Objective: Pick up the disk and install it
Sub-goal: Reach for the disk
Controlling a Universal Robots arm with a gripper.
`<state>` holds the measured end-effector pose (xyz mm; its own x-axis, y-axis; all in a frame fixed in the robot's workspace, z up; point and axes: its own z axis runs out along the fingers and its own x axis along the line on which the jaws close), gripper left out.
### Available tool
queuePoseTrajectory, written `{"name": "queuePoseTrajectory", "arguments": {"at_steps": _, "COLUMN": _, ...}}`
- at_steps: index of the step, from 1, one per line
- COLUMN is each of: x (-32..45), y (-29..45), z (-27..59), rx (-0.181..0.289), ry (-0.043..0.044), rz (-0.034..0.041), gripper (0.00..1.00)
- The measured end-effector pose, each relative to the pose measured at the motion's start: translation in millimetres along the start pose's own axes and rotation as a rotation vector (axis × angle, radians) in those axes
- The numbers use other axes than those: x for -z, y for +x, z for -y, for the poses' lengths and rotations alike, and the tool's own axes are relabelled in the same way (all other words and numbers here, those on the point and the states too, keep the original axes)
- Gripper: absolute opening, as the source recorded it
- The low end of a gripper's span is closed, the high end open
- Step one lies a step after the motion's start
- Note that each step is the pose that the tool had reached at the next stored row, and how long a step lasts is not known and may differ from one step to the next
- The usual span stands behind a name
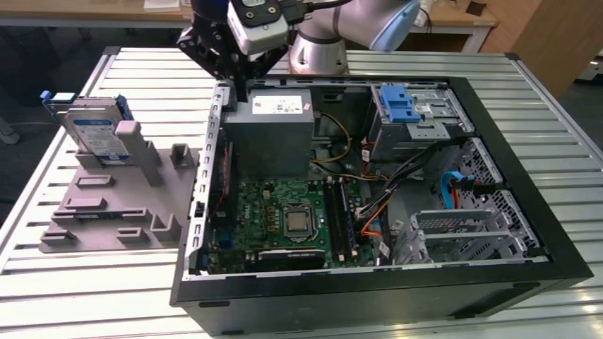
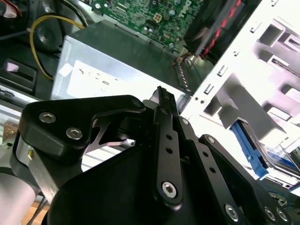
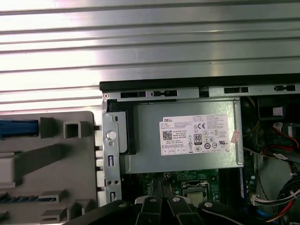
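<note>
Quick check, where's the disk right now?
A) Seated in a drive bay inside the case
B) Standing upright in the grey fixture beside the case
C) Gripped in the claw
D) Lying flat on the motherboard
B: the disk stands upright in the grey fixture on the exterior view's left of the case, apart from the claw, which hangs over the power supply.

We see an open computer case (image 1: pixel 377 300) lying on the slatted metal surface (image 1: pixel 85 304). Inside the case sit a grey power supply (image 1: pixel 268 138), a green motherboard (image 1: pixel 273 212) and a blue latch (image 1: pixel 400 106). Just outside the case stands a grey fixture (image 1: pixel 113 212).
</note>
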<state>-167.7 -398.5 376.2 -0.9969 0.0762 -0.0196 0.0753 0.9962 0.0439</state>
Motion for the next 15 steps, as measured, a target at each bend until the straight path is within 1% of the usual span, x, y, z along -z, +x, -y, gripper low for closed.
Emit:
{"name": "queuePoseTrajectory", "arguments": {"at_steps": 2, "x": -0.1, "y": 7.6, "z": -0.7, "rx": 0.0, "ry": -0.0001, "rz": 0.0001, "gripper": 0.11}}
{"name": "queuePoseTrajectory", "arguments": {"at_steps": 9, "x": -0.5, "y": 38.6, "z": -3.7, "rx": 0.0, "ry": -0.0001, "rz": 0.0001, "gripper": 0.11}}
{"name": "queuePoseTrajectory", "arguments": {"at_steps": 15, "x": -1.7, "y": 66.0, "z": -2.7, "rx": 0.0, "ry": -0.0001, "rz": 0.0001, "gripper": 0.11}}
